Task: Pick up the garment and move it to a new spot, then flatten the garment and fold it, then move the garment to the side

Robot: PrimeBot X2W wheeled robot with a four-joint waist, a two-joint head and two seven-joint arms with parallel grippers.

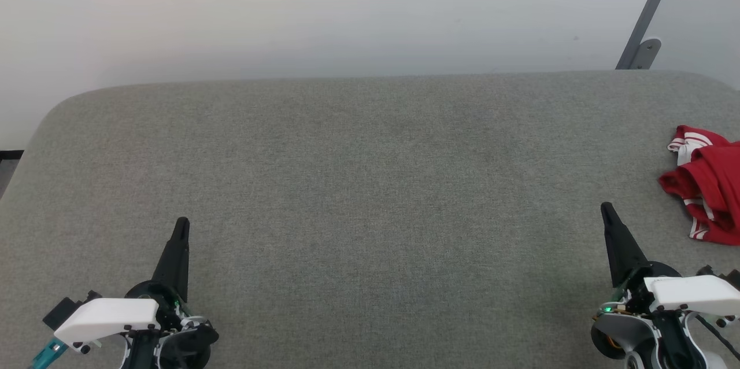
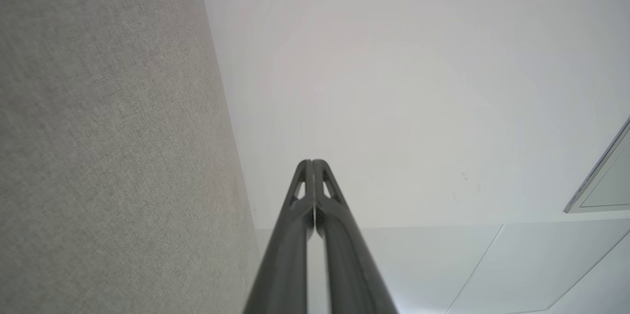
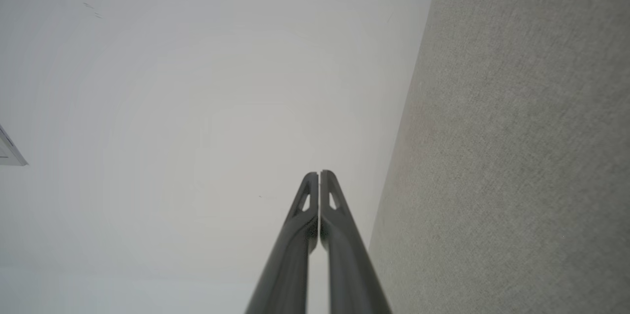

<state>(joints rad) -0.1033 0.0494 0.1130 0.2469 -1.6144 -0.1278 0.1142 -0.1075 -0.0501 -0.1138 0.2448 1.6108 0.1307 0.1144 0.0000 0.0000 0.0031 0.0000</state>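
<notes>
Grey fabric-covered table (image 1: 358, 195) filling the lower frame, plain white wall (image 1: 324, 10) above, grey metal bracket (image 1: 647, 28) upper right

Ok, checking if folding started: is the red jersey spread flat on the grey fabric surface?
No, the red jersey with white striped trim lies crumpled at the far right of the grey fabric surface.
</notes>
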